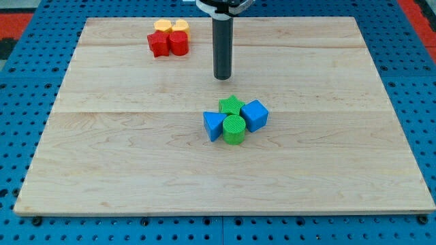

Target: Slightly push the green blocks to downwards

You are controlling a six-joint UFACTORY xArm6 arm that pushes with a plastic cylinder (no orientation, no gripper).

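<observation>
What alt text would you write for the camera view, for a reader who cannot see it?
My tip rests on a wooden board, just beyond a central cluster: green star, green cylinder, blue triangle, blue cube. Two red blocks and two yellow blocks sit at the view's top left.

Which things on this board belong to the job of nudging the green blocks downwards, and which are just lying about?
Belong to the job:
- green star block
- green cylinder
- my tip, just beyond the green star, not touching it

Just lying about:
- blue triangular block and blue cube, both touching the green blocks
- two red blocks
- two yellow blocks
</observation>
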